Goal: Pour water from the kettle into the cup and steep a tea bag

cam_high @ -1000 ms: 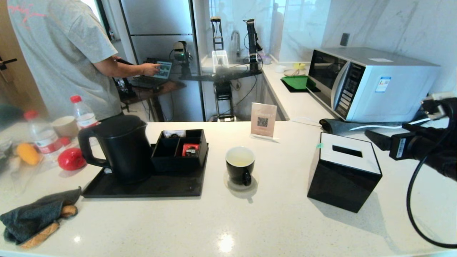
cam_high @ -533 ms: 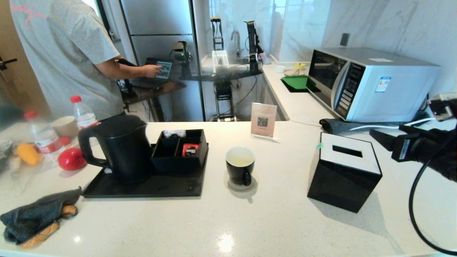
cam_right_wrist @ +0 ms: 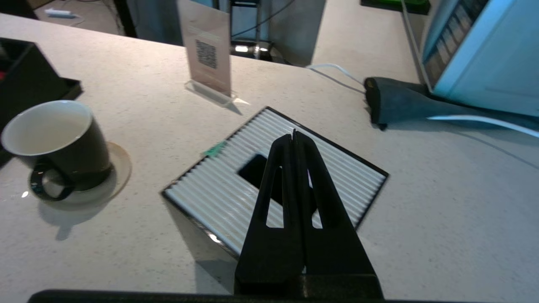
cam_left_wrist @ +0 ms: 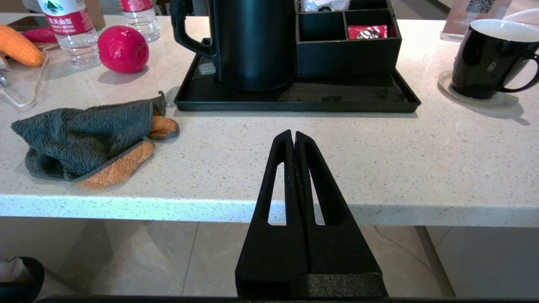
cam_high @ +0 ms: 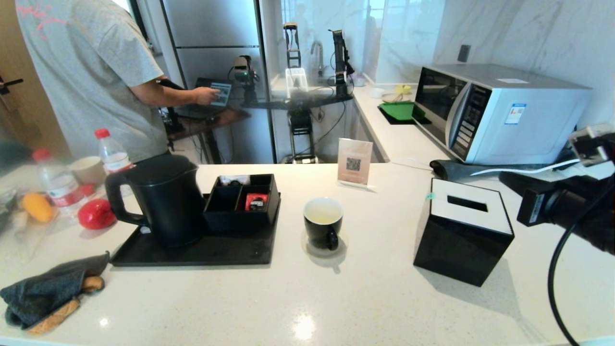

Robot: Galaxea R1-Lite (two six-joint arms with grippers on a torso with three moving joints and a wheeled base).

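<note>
Behind the counter [cam_high: 336, 298], only the head view shows the person [cam_high: 91, 72].

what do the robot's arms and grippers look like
Both grippers are matte black wedges: two long tapered fingers, each with a narrow triangular cut-out, on a wide black base; see the left gripper and right gripper. The right arm is a black cylinder with a white label, a looping black cable and a white connector on top.
</note>
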